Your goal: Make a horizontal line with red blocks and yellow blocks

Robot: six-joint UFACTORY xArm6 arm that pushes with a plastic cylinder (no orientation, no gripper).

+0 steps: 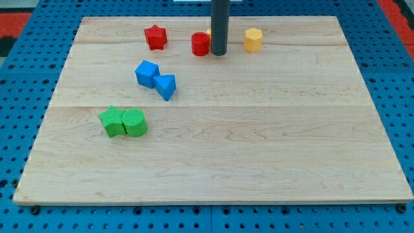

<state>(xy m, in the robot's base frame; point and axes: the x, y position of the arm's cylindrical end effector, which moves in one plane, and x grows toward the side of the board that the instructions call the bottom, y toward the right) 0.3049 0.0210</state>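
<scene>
A pale wooden board point(213, 155) with a visible plank grain is seen laid over a blue perforated base point(26, 129), with a strip of red showing at the view's top corners. The lower and right parts of the board are left bare.

The straight dark rod is seen coming down from the view's top; no jaws are carried, nothing is held, and my tip point(218, 54) is set on the wood just right of the red cylinder point(200, 44), touching or nearly so.

Two red blocks are counted: that cylinder and a red star-shaped block point(155, 37) to its left. Two yellow pieces are seen: a yellow hexagonal block point(253, 39) right of the rod, and a yellow sliver point(209, 31) largely hidden behind it.

A blue cube point(147, 73) and a blue wedge-like block point(165, 86) are found touching at centre-left. A green star-shaped block and a green cylinder are pressed together near the left edge.
</scene>
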